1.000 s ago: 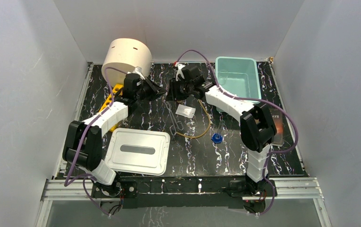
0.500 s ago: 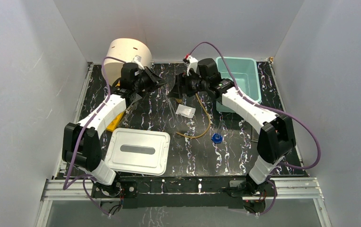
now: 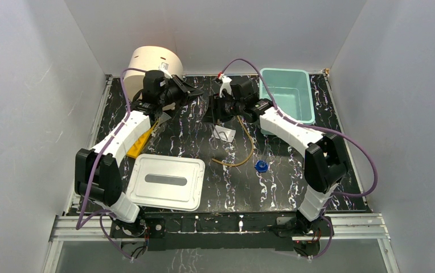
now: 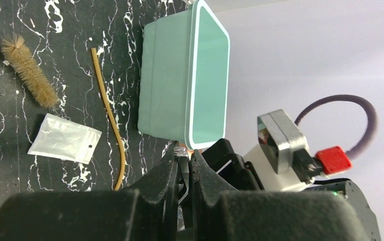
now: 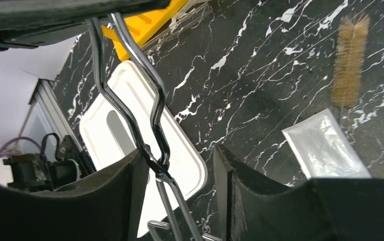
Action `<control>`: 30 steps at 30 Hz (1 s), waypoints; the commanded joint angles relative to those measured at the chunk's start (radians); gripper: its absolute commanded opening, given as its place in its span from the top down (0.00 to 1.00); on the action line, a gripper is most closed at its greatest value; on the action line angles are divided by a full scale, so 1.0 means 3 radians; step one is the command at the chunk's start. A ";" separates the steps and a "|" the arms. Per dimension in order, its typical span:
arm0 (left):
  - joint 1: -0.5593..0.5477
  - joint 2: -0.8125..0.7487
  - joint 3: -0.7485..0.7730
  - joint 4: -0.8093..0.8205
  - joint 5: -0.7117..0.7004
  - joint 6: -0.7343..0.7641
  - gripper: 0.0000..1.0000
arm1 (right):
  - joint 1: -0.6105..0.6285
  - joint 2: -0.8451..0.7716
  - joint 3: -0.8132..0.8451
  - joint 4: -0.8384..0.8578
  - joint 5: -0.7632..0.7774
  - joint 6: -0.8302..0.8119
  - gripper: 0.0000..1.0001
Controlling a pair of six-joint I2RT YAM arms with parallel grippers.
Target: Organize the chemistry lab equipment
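Note:
The metal tongs (image 5: 152,110) hang in the air between my two grippers. My left gripper (image 4: 184,153) is shut on one end of them, near the back of the table (image 3: 188,91). My right gripper (image 5: 180,160) is open, with the tongs running between its fingers close to the left one; in the top view it sits left of the bin (image 3: 214,109). The white packet (image 3: 224,133), tan rubber tube (image 3: 250,149) and blue cap (image 3: 261,166) lie on the table below. The brush (image 5: 348,60) lies beside the packet (image 5: 325,150). The yellow rack (image 3: 138,141) lies under my left arm.
A teal bin (image 3: 286,94) stands at the back right. A white rectangular lid (image 3: 167,182) lies at the front left. The big cream cylinder (image 3: 152,62) stands at the back left, just behind my left gripper. Grey walls close in three sides.
My left gripper has moved up. My right arm's elbow has swung out to the right, while its gripper stays near the middle back of the table.

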 commanded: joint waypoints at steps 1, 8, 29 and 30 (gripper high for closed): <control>0.0020 -0.0104 -0.0027 0.0136 0.0174 -0.0126 1.00 | 0.0010 0.0006 0.0004 0.0195 0.0064 -0.0014 0.49; 0.0057 -0.0034 0.0180 -0.0103 0.0193 -0.0014 0.92 | 0.0010 0.0014 0.0057 0.0158 0.0072 -0.0055 1.00; 0.0250 -0.0246 0.0484 -0.1124 -0.0656 0.1577 0.14 | -0.0908 -0.0485 0.0725 -0.0533 0.1167 -0.0562 1.00; 0.0253 -0.0290 0.0425 -0.1110 -0.0662 0.1575 0.14 | -0.1000 -0.0502 0.0773 -0.0579 0.1218 -0.0537 1.00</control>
